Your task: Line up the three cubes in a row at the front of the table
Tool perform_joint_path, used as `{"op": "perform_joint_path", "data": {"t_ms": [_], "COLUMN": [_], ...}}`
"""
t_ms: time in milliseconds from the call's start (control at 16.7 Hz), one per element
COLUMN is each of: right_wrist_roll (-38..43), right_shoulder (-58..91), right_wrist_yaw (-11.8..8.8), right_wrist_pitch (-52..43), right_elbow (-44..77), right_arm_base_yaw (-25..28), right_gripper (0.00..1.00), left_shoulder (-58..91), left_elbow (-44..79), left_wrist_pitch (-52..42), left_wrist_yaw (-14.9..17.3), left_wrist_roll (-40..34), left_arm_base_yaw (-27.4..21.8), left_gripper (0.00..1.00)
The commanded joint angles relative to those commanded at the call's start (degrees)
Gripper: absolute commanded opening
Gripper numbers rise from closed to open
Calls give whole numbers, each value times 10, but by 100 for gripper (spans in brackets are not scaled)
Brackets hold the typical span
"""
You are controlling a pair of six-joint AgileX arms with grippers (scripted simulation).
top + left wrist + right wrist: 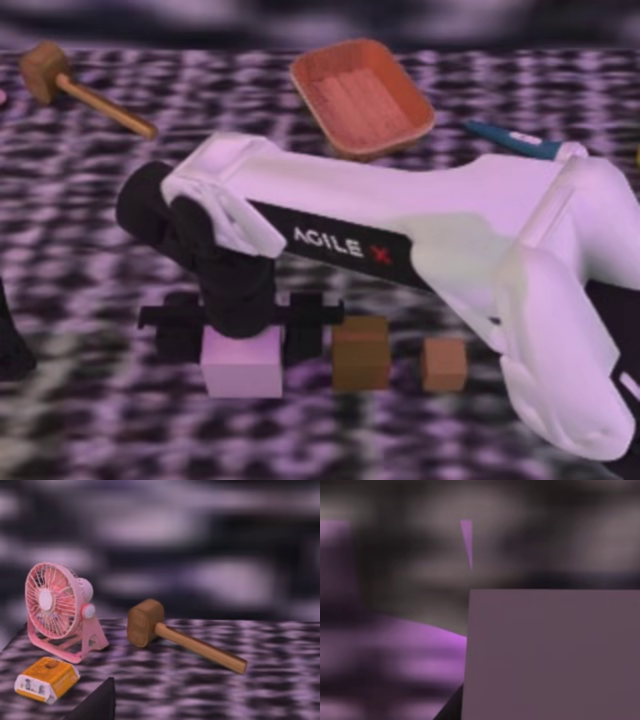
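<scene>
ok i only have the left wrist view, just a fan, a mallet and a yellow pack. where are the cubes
observer: all three sit in a row near the front of the table, seen from the top view. From left to right they are the pale pink-lilac cube, the brown cube and the small salmon-orange cube.
operator: which arm is on them
observer: the right arm reaches across from the right, and its tool is at the pale pink-lilac cube. The left arm is parked at the left edge.
operator: anything behind the row
observer: an orange-red tray sits toward the back, well apart from the cubes.
</scene>
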Motion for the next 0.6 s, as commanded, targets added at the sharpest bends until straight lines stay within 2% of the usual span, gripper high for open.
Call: {"op": "perform_joint_path", "data": {"t_ms": [600], "right_wrist_roll": [0], "right_shoulder": [0], "right_wrist_yaw": [0], "right_wrist_pitch": [0], "right_elbow": [0], "right_arm_base_yaw": [0], "right_gripper": [90], "left_shoulder": [0], "left_elbow": [0], "left_wrist_pitch": [0], "left_wrist_yaw": [0], "left_wrist_roll": [0], "left_arm_base_yaw": [0], "left_gripper": [100]}}
